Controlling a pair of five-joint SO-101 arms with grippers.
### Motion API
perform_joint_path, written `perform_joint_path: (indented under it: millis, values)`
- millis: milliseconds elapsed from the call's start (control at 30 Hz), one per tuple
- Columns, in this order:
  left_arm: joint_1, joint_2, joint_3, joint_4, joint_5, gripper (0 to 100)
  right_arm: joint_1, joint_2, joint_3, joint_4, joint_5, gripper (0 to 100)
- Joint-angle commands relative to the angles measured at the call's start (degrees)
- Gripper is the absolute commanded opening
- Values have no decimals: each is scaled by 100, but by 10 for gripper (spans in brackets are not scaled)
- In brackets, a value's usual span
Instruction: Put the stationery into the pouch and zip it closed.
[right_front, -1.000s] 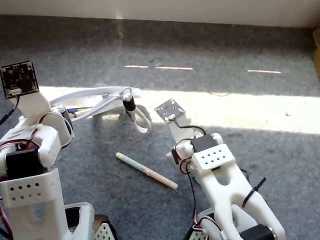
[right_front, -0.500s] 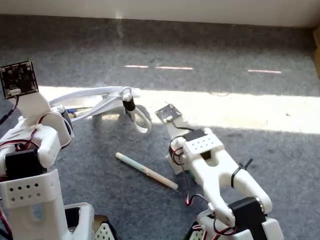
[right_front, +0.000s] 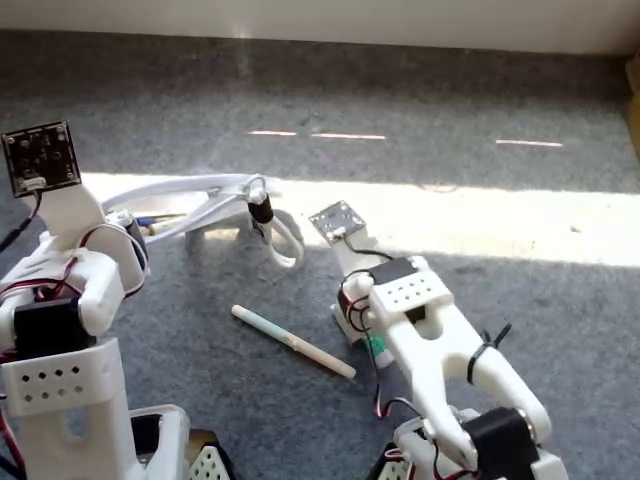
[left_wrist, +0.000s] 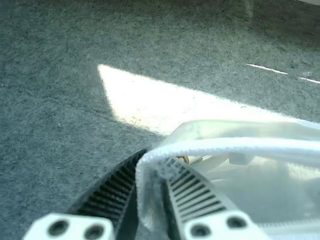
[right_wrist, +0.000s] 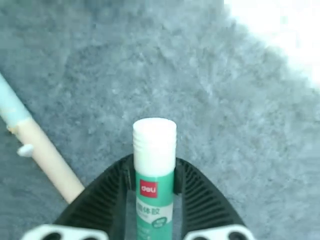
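The glue stick (right_wrist: 154, 142) was clamped between the fingers of the right gripper (right_wrist: 154, 167), white cap fwd, over the grey carpet (right_wrist: 240, 125). Its green body was marked w/ a red label patch and white print (left unread). The pen (right_front: 292, 342) was laid on the carpet nearby, between the two arms. The white rim of the clear pouch (left_wrist: 240, 145) was pinched tight in the left gripper (left_wrist: 152, 167), w/ the mouth gaping.
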Motion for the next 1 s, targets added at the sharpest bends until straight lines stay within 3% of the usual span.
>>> perform_joint_path:
  millis: [0,300,767,967]
  values:
    - [251,75,84,-62,9,7,-40,-1358,119,-66,-352,5]
    - [453,75,189,-62,18,7,-207,-3899,840,-66,-413,5]
    - [453,75,189,-35,9,8,-1965,-5982,866,-84,-413,5]
    - [453,75,189,-35,9,8,-2308,-5974,646,-1569,-413,5]
